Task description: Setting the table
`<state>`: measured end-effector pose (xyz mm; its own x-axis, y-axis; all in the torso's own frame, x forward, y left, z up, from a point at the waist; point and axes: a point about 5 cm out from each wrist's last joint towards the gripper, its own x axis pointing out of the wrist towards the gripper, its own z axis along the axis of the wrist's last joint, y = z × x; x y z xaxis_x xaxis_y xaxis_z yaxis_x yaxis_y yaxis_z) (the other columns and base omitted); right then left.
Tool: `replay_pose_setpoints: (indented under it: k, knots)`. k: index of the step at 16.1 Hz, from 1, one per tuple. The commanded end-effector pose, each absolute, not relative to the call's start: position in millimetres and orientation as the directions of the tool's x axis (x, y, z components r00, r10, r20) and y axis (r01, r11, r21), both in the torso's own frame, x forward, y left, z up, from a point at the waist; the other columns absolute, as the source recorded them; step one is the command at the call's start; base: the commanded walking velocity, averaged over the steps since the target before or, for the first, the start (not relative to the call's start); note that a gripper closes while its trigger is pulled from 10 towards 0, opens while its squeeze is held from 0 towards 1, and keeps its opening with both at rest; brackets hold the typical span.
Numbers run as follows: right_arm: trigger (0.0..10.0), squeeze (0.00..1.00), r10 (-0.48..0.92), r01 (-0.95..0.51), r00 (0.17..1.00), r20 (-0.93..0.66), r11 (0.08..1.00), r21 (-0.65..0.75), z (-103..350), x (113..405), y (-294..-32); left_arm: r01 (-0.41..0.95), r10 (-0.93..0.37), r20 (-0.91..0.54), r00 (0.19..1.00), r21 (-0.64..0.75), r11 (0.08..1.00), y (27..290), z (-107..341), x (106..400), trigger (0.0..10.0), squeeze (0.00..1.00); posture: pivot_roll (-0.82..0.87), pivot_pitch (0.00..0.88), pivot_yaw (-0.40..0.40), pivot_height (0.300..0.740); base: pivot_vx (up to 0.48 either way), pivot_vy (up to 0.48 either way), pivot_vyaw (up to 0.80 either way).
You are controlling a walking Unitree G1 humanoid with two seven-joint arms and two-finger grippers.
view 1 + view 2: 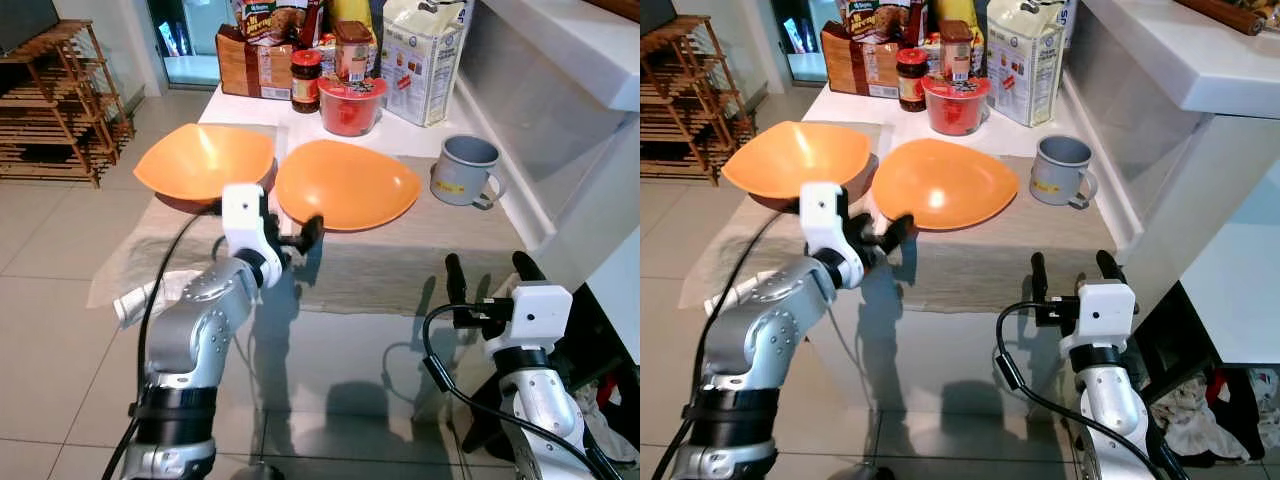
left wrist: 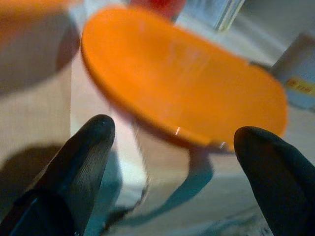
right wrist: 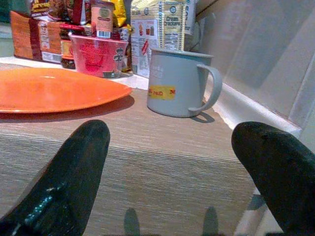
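Orange glossy rounded plates [image 1: 346, 185], grey enamel mug [image 1: 466, 170], woven placemat [image 1: 420, 262]

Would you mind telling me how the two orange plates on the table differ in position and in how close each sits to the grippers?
The left orange plate sits nearer the table's left edge; the right orange plate lies in the middle, beside the grey mug. The left gripper, fingers open, reaches at the right orange plate's near rim, while the left orange plate lies just beyond that wrist. The right gripper is near neither. Both are orange, shallow, empty and rounded-triangular.
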<state>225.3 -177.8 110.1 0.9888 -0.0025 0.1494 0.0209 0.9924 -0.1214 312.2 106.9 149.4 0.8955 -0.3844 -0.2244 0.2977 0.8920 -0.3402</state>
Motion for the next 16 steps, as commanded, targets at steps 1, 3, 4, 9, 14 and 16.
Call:
replay_pose_setpoints:
  k: [1,3,4,9,14,16]
  knots:
    - [10.0,0.0,-0.001,0.019,0.991,0.137,0.992,-0.127,109,226,-178,0.254,-0.375,-0.282,0.883,-0.384,0.888,106,144,317,10.0,0.0,-0.03,0.009,0.007,0.74,0.0,0.0,0.0]
    - [10.0,0.0,-0.002,0.019,0.991,0.135,0.992,-0.126,108,226,-178,0.174,-0.366,-0.334,0.869,-0.485,0.857,108,138,322,10.0,0.0,-0.04,0.009,0.01,0.74,0.0,0.0,0.0]
    - [10.0,0.0,-0.002,0.019,0.991,0.135,0.992,-0.126,108,225,-178,0.157,-0.363,-0.337,0.869,-0.508,0.847,108,138,324,10.0,0.0,-0.04,0.009,0.01,0.74,0.0,0.0,0.0]
    - [10.0,0.0,-0.004,0.021,0.992,0.129,0.991,-0.133,108,222,-180,0.149,-0.377,-0.306,0.874,-0.569,0.809,99,143,334,10.0,0.0,-0.06,0.009,0.006,0.74,0.0,0.0,0.0]
    - [10.0,0.0,-0.005,0.022,0.992,0.124,0.991,-0.132,108,221,-180,0.149,-0.393,-0.274,0.878,-0.624,0.767,93,137,340,10.0,0.0,-0.07,0.014,0.005,0.74,0.0,0.0,0.0]
    - [10.0,0.0,0.012,0.005,0.991,0.131,0.992,-0.125,109,221,-178,0.183,-0.411,-0.253,0.876,-0.614,0.768,88,133,342,10.0,0.0,-0.07,0.017,0.001,0.74,0.0,0.0,0.0]
